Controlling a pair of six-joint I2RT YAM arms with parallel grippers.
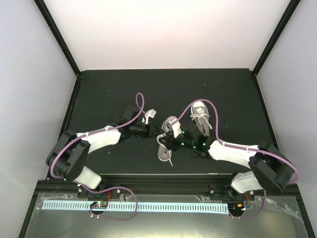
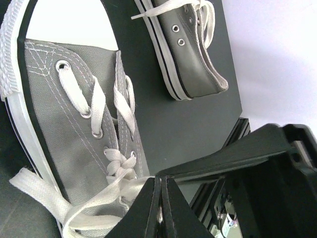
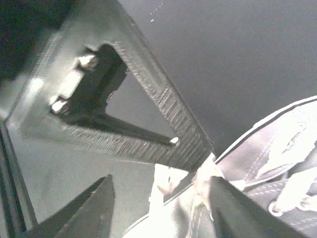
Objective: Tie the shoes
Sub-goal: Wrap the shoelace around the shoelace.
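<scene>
Black table (image 1: 109,94): left end effector (image 2: 161,198) clamped on lace (image 2: 99,198) of shoe (image 2: 64,124) just ahead; right end effector (image 3: 159,182) half-wide, empty, shoe under its tips.

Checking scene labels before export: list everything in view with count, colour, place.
shoes: 2, grey with white soles and toe caps, mid-table; one at the hands, the other behind it to the right
laces: white, on both shoes; loose ends trail off the near shoe
table: 1, black, under everything
walls: pale, behind and beside the table
cables: 2, purple, one looped along each arm
arms: 2, white and black, bases at the near edge
left hand: 1, black, shut, seemingly pinching one of the laces at the near shoe
right hand: 1, black, open, at the near shoe
</scene>
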